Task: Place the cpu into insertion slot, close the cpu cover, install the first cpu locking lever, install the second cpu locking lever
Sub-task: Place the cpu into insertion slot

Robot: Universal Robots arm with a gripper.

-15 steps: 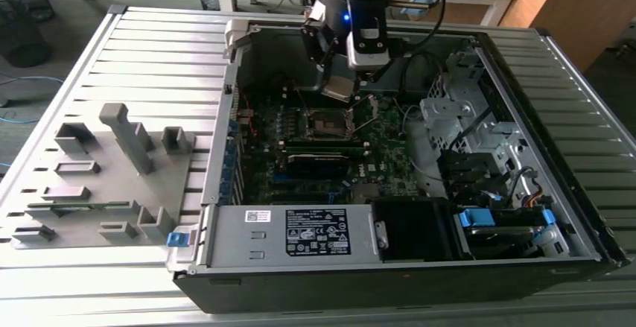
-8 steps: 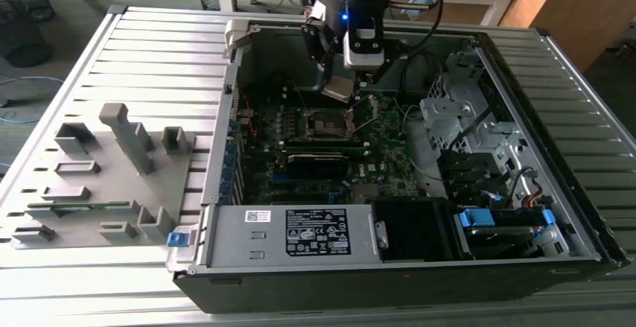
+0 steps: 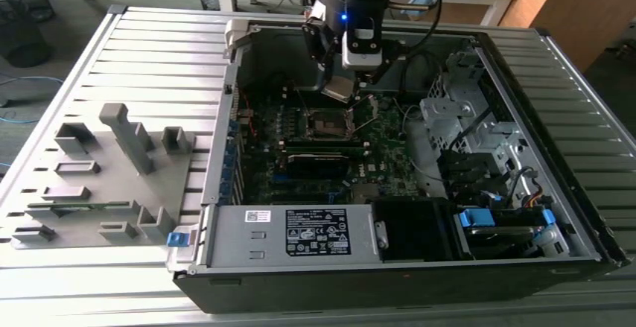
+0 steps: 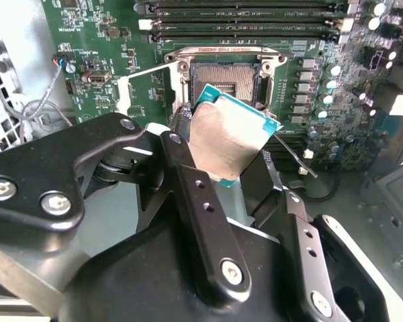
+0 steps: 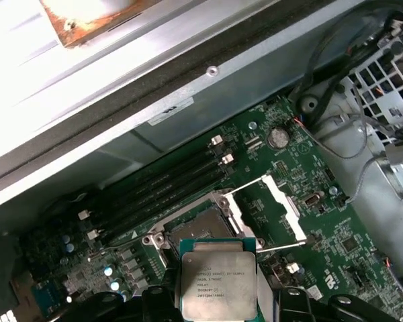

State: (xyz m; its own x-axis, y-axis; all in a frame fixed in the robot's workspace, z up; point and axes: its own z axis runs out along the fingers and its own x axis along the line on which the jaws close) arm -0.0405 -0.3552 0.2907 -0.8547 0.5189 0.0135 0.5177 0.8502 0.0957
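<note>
Currently, the tool (image 4: 223, 166) is clamped on the cpu (image 5: 218, 285), holding it tilted just above the open insertion slot (image 4: 232, 80). Both are inside an open computer case (image 3: 398, 286).

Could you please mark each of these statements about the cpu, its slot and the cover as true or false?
1. The gripper is shut on the cpu. True.
2. The cpu is seated in the insertion slot. False: it is held tilted above the slot, whose contact field lies bare.
3. The cpu cover is closed over the slot. False: it is swung open, lying beside the slot.
4. The computer case lies open with the motherboard exposed. True.
5. A grey fixture tray lies at the exterior view's right of the case. False: it lies at that view's left.
</note>
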